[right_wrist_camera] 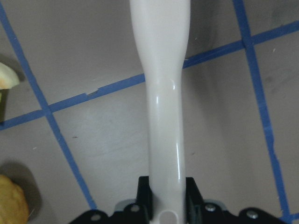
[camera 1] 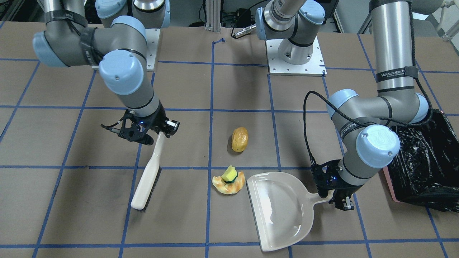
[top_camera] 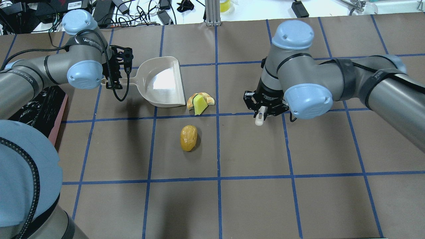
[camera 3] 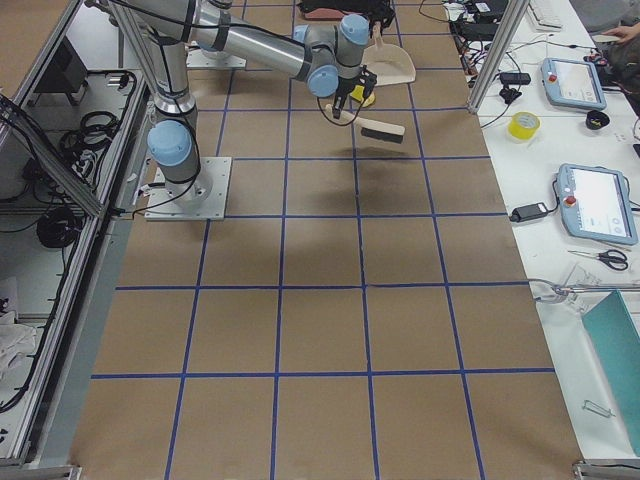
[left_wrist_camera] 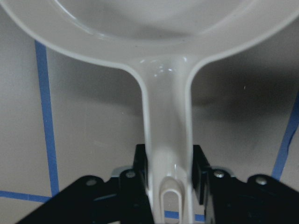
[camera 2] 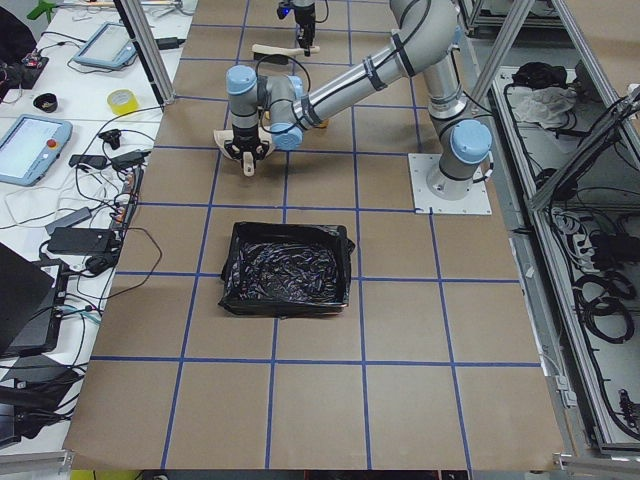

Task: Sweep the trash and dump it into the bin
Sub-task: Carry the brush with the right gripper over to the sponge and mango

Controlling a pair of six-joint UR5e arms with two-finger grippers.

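Cream plastic dustpan (left_wrist_camera: 166,116) clamped in left pincer (left_wrist_camera: 169,175), cream black-bristled brush (right_wrist_camera: 163,93) in right pincer (right_wrist_camera: 166,196), small trash pieces (camera 1: 229,186) between them.

L+R arms: silver-grey tubes, pale-blue joint caps w/ small screws, left arm (camera 1: 376,107), right arm (camera 1: 118,46) | black strap (camera 1: 392,74) on left reads WANJEED, right's lettering too blurry to tell | black cable (camera 1: 306,118) along left forearm | left gripper (camera 1: 340,202), right gripper (camera 1: 159,135): black, blue LED each | white sq. base plate (camera 1: 296,68)
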